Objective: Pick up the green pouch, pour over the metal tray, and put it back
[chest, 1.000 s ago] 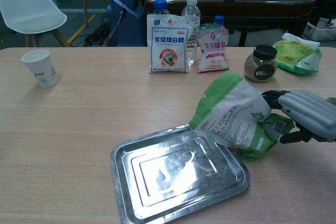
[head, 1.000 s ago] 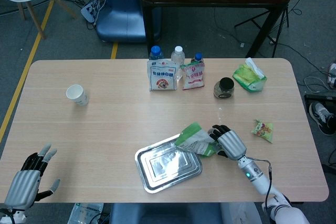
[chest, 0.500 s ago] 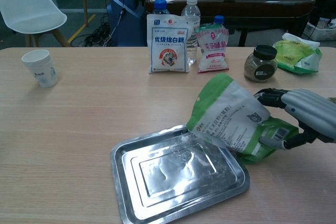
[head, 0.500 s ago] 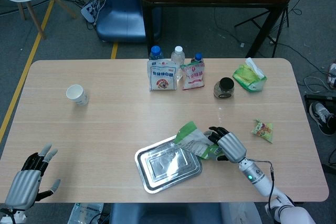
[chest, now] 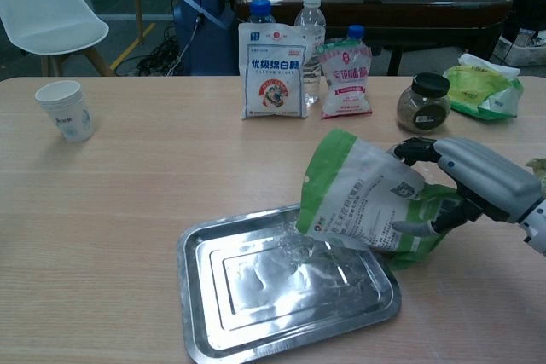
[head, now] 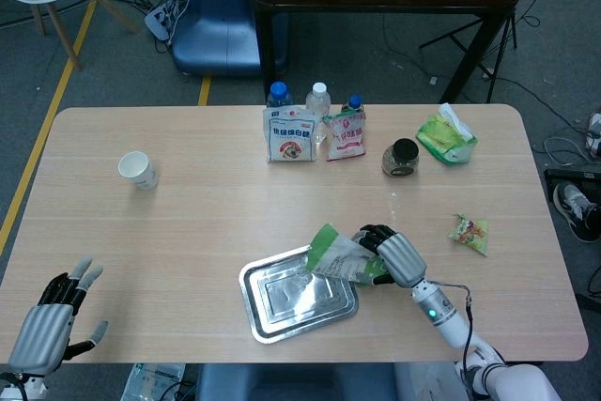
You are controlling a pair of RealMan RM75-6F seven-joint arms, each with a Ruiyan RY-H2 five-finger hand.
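Note:
My right hand (head: 395,255) (chest: 465,181) grips the green and white pouch (head: 340,255) (chest: 365,199) by its lower end. The pouch is tilted, its mouth pointing down and left over the right edge of the metal tray (head: 296,298) (chest: 281,291). The tray lies flat near the table's front edge. My left hand (head: 52,318) hangs at the front left corner with its fingers apart and nothing in it; only the head view shows it.
At the back stand a blue and white bag (head: 289,136), a red and white pouch (head: 346,133) and bottles (head: 318,100). A dark jar (head: 402,158), a green bag (head: 446,139) and a small snack packet (head: 470,232) lie right. A paper cup (head: 137,169) stands left.
My right hand has moved left and slightly up with the pouch, bringing its mouth further over the tray. The left hand has not moved.

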